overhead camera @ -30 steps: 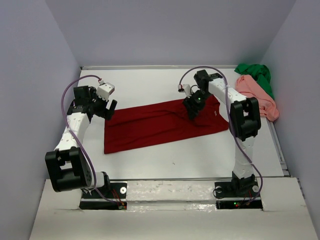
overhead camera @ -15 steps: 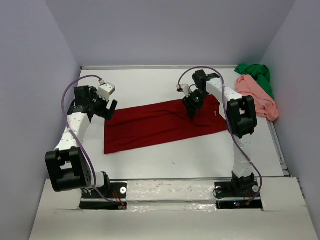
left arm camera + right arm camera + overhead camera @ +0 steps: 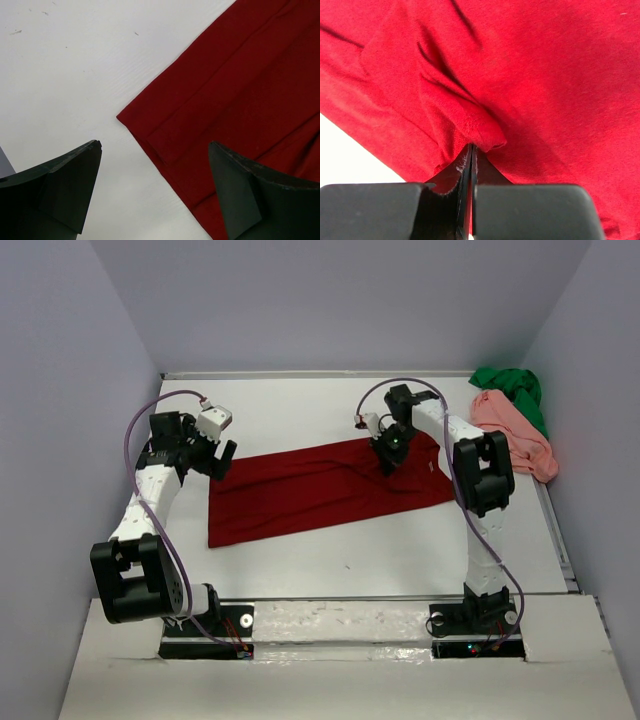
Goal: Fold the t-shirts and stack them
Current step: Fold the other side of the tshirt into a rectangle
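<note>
Dark red t-shirt [image 3: 300, 495] lies spread between the arms — left gripper [image 3: 155, 145] hovers wide open over its corner, right gripper [image 3: 471, 150] clamped on a pinched fold. An even lift likely needs both ends held. Far right: salmon pink t-shirt [image 3: 510, 430] and bright green t-shirt [image 3: 512, 388], bunched.

We find a flat white tabletop [image 3: 300, 570] enclosed on three sides by plain pale lavender-grey panels: a back wall [image 3: 330, 300], a left wall [image 3: 60, 420] and a right wall [image 3: 600, 470]. A thin pale strip [image 3: 300, 374] edges the table's far side, and a narrow grey rail [image 3: 556, 530] its right side. A glossy white board [image 3: 340, 620] spans the near edge. We note one small dark speck [image 3: 347, 565] on the surface. Lighting is even, shadows soft.
</note>
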`<state>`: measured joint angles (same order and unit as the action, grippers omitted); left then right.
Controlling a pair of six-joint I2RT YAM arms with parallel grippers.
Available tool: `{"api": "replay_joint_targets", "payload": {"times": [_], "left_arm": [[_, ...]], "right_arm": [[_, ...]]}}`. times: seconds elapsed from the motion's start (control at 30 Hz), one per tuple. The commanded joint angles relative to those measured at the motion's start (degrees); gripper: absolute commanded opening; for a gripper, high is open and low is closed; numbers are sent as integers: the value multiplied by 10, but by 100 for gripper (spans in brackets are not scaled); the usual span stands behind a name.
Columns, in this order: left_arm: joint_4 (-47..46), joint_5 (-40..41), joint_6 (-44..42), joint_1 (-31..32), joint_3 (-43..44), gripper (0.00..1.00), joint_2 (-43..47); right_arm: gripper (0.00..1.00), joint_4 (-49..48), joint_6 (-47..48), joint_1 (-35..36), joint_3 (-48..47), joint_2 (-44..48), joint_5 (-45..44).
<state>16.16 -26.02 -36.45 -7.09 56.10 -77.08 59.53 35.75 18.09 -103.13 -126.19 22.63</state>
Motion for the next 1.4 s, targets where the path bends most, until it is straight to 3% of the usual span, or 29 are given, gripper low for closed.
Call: {"api": "replay_joint_targets", "payload": {"times": [0.0, 0.43, 0.7, 0.73, 0.77, 0.87, 1.37], "left_arm": [[3, -16, -6, 3, -2, 99, 19], [8, -18, -4, 5, 0, 99, 26], [8, -16, -4, 6, -1, 99, 22], [8, -16, -4, 6, -1, 99, 23], [8, -16, -4, 7, -1, 99, 21], [8, -17, -4, 7, -2, 99, 18], [10, -16, -4, 8, 1, 99, 24]], "right_arm": [[0, 32, 3, 5, 1, 49, 44], [0, 96, 22, 11, 42, 60, 133], [0, 103, 30, 27, 68, 46, 139], [8, 103, 31, 27, 72, 46, 144], [27, 104, 32, 27, 74, 44, 145], [36, 118, 39, 40, 78, 36, 162], [41, 122, 37, 57, 79, 76, 131]]}}
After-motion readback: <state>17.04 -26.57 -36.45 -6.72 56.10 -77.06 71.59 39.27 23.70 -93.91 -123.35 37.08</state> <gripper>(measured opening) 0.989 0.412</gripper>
